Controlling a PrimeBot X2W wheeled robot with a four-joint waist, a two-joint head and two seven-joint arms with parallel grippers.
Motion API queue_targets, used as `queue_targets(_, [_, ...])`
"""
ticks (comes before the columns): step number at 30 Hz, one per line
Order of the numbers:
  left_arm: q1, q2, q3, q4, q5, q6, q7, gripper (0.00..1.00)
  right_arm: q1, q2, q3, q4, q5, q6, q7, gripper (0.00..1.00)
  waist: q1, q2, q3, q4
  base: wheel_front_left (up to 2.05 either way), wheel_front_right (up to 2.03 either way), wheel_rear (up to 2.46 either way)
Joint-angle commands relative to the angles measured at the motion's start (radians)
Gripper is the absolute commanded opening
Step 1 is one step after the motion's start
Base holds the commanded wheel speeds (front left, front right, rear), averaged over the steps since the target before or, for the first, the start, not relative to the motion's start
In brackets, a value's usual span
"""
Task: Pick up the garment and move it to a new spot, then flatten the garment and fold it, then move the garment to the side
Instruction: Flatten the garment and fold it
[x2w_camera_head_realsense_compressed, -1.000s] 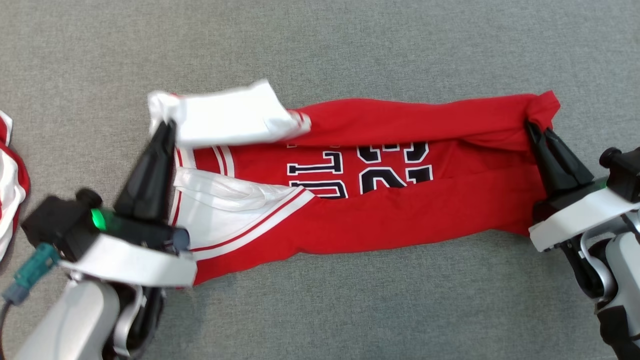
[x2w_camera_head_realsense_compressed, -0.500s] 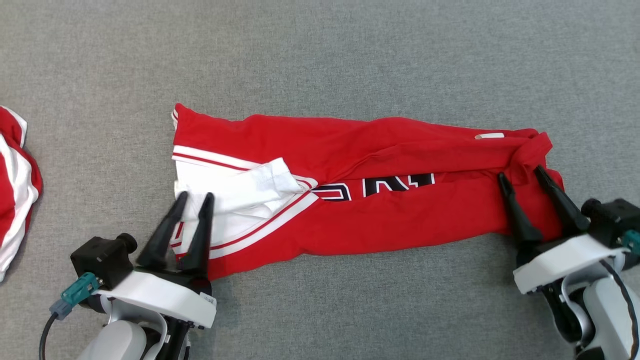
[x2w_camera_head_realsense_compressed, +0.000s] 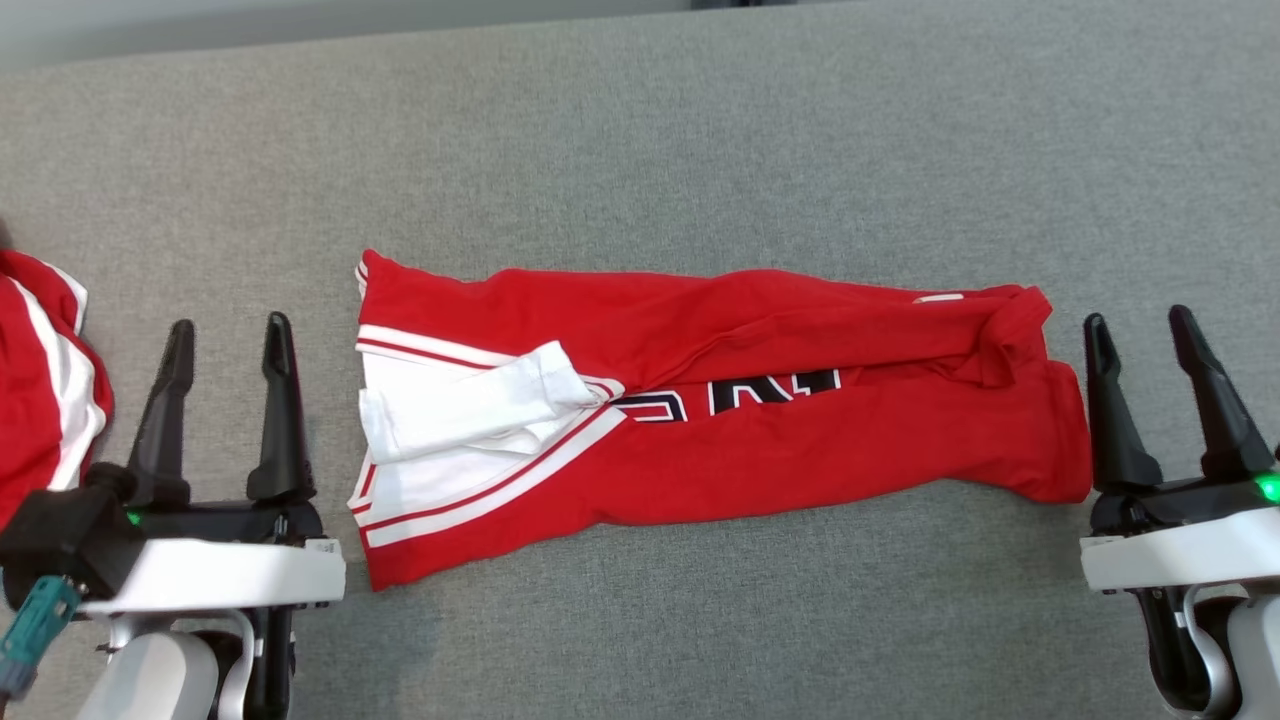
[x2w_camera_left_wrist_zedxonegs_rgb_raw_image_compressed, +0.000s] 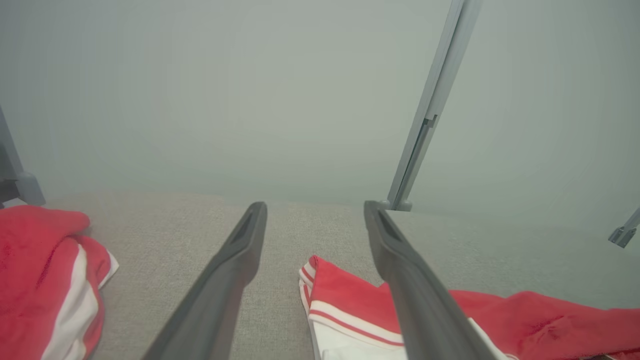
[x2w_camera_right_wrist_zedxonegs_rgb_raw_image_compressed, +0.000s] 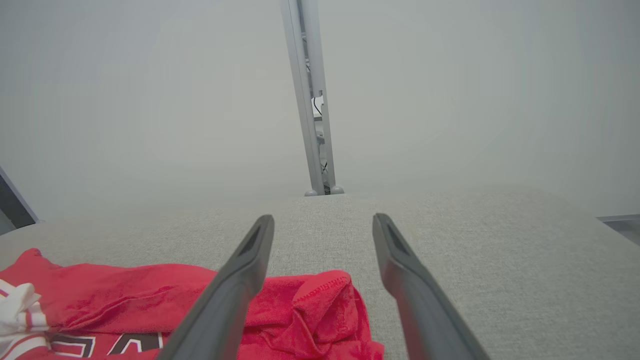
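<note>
On the grey cloth-covered desk (x2w_camera_head_realsense_compressed: 640, 150) in front of me, the garment (x2w_camera_head_realsense_compressed: 720, 420) lies folded lengthwise into a long red band that runs from left to right. It is a red jersey with white and red striped trim and partly hidden black lettering edged in white. A white panel is folded over its left end, and the cloth bunches into a small hump at its right end.

My left hand (x2w_camera_head_realsense_compressed: 230, 322) hovers just beside the left end of the garment, its two dark fingers spread apart and grasping nothing. My right hand (x2w_camera_head_realsense_compressed: 1138, 316) hovers just beside the right end, likewise released and empty. Neither hand touches the cloth.

A second red and white garment (x2w_camera_head_realsense_compressed: 40, 380) lies crumpled at the far left edge of the desk, beyond my left hand. From my right wrist, a grey metal post (x2w_camera_right_wrist_zedxonegs_rgb_raw_image_compressed: 312, 100) stands at the desk's far edge against a pale wall.
</note>
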Motion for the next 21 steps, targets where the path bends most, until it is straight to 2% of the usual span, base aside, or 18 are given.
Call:
queue_targets(1, [0.035, -0.009, 0.033, -0.017, 0.050, -0.007, -0.003, 1.00, 0.019, 0.010, -0.031, -0.029, -0.023, 0.000, 0.017, 1.00, 0.0000, -0.0001, -0.027, 0.003, 0.00, 0.00, 0.00])
queue_targets(10, [0.132, -0.030, 0.082, -0.002, 0.143, -0.048, -0.003, 1.00, 0.088, 0.036, -0.087, -0.065, -0.049, 0.000, 0.076, 1.00, 0.0000, -0.0001, -0.090, 0.015, 0.00, 0.00, 0.00])
queue_targets(21, [0.166, -0.063, 0.089, 0.029, 0.169, -0.080, -0.003, 1.00, 0.120, 0.034, -0.110, -0.057, -0.031, 0.000, 0.113, 1.00, 0.0000, -0.0001, -0.123, 0.032, 0.00, 0.00, 0.00])
